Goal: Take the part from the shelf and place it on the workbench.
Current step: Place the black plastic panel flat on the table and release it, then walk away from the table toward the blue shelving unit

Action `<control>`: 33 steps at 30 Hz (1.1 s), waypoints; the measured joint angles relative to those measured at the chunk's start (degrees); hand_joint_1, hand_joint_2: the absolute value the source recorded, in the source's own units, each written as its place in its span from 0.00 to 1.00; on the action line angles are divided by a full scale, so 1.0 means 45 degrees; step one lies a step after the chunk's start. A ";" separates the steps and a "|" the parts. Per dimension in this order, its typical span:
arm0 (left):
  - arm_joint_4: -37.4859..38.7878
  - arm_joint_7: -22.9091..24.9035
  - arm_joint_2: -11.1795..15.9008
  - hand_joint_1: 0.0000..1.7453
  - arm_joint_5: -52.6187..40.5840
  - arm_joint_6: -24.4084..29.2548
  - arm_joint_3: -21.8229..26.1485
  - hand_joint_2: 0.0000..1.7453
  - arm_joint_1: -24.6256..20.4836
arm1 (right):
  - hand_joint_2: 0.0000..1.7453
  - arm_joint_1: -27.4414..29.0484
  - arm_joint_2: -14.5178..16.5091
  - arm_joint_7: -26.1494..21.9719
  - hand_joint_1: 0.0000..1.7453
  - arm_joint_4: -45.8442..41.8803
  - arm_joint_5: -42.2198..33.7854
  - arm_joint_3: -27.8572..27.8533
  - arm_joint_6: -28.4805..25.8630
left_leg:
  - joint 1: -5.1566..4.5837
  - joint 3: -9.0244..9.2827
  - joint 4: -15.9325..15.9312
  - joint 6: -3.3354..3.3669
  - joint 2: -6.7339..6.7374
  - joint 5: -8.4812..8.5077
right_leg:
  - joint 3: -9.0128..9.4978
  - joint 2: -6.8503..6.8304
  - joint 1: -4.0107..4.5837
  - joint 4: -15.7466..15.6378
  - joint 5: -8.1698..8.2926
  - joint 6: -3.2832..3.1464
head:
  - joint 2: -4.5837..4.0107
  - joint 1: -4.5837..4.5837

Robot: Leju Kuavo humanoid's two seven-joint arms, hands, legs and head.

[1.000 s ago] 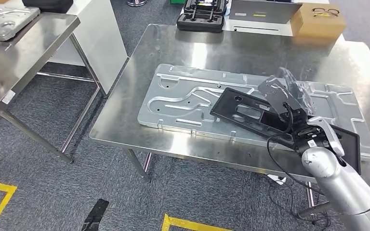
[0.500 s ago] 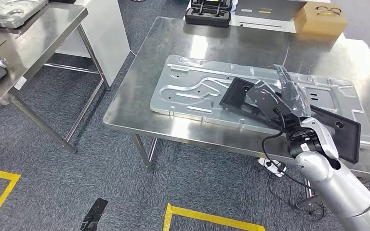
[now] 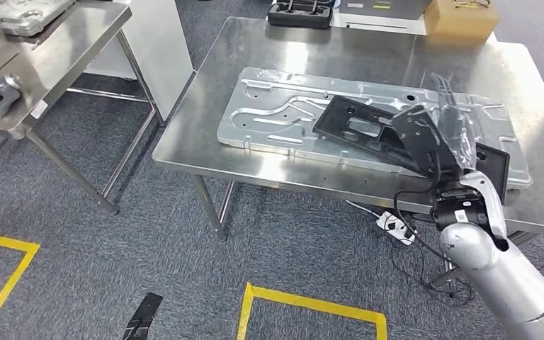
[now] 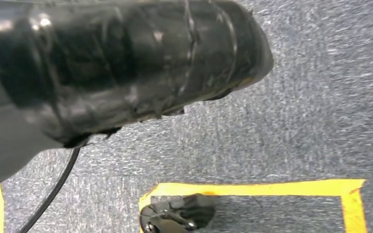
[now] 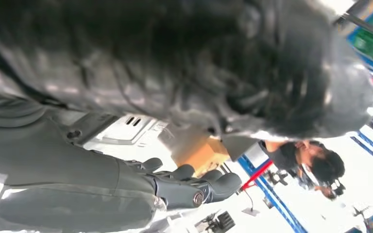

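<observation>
The black part (image 3: pixel 404 138), a flat frame-like panel with cut-outs, lies across the large silver stamped plate (image 3: pixel 283 117) that covers much of the steel worktop (image 3: pixel 304 57). One end of the part sits near the middle of the plate; the other end reaches past the plate's near right corner, close to the worktop's front edge. The right hand (image 3: pixel 435 138) comes up from below on its silver arm (image 3: pixel 496 269) and lies over the right-hand stretch of the part, with a crumpled clear plastic wrap (image 3: pixel 457 124) around it. The head view does not let me tell whether its fingers are clamped on the part or only resting above it; the right wrist view shows grey fingers (image 5: pixel 209 184) stretched out beside a dark mass, too blurred to settle the matter.

The left hand (image 4: pixel 126 58) hangs over grey carpet (image 4: pixel 311 121), a glossy dark mass close to the lens; how its fingers stand I cannot tell. Yellow floor tape (image 4: pixel 252 187) runs on the carpet beneath it.

Beyond the plate, at the worktop's far edge, stand a black case (image 3: pixel 301 13) and a brown cardboard box (image 3: pixel 462 20). Left of the plate, across an aisle of carpet, is a steel shelf (image 3: pixel 57 49) carrying another silver pressed part (image 3: pixel 25 13). A white power strip (image 3: pixel 394 227) lies on the floor under the worktop's front edge
</observation>
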 joint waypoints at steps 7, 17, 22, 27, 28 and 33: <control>0.0000 -0.0029 -0.0032 0.00 0.0033 0.0055 0.0000 0.00 -0.0028 | 0.00 0.0333 -0.0005 -0.0388 0.00 -0.0250 -0.1055 -0.0464 -0.0948 | -0.0241 0.1833 -0.3328 0.0507 0.0004 0.0132 | -0.0429 0.0034 -0.0190 -0.0030 0.0436 0.0538 | 0.0000 0.0022; 0.0000 -0.0033 -0.0036 0.00 0.0050 0.0129 0.0000 0.00 -0.0008 | 0.00 0.0806 -0.0005 -0.1213 0.00 -0.0355 -0.3410 -0.0913 -0.2422 | -0.0493 0.0431 -0.3063 0.0954 0.0062 0.1093 | -0.0688 0.0052 0.0050 0.3602 -0.1243 0.0335 | 0.0000 0.0109; 0.0000 -0.0023 -0.0036 0.00 0.0051 0.0127 0.0000 0.00 -0.0008 | 0.00 0.0974 0.0019 -0.1761 0.00 -0.0486 -0.4209 -0.1223 -0.3015 | -0.0521 -0.0116 -0.2755 0.0743 0.0030 0.1441 | 0.1076 0.0039 0.0157 0.0804 -0.1165 0.0122 | 0.0000 0.0137; 0.0000 -0.0017 -0.0057 0.00 0.0053 0.0131 0.0000 0.00 -0.0014 | 0.00 0.1125 0.0102 -0.2041 0.00 -0.0606 -0.4591 -0.1579 -0.3381 | -0.0356 -0.0978 -0.0437 0.0257 0.0010 -0.0613 | 0.0764 -0.0003 0.0131 -0.0053 -0.0572 -0.0190 | 0.0000 0.0088; 0.0000 -0.0015 -0.0058 0.00 0.0053 0.0132 0.0000 0.00 -0.0018 | 0.00 0.1150 0.0120 -0.2104 0.00 -0.0614 -0.4704 -0.1620 -0.3476 | -0.0309 -0.1070 0.0261 0.0197 0.0010 -0.0896 | 0.0554 -0.0003 0.0135 -0.0050 -0.0414 -0.0192 | 0.0000 0.0082; 0.0000 0.0018 -0.0091 0.00 0.0044 0.0136 0.0000 0.00 -0.0065 | 0.00 0.1312 0.0183 -0.2355 0.00 -0.0655 -0.5058 -0.1830 -0.3833 | -0.0240 0.0816 -0.1008 0.0228 -0.0001 0.0187 | -0.0445 0.0012 0.0144 -0.0025 0.0378 -0.0056 | 0.0000 0.0080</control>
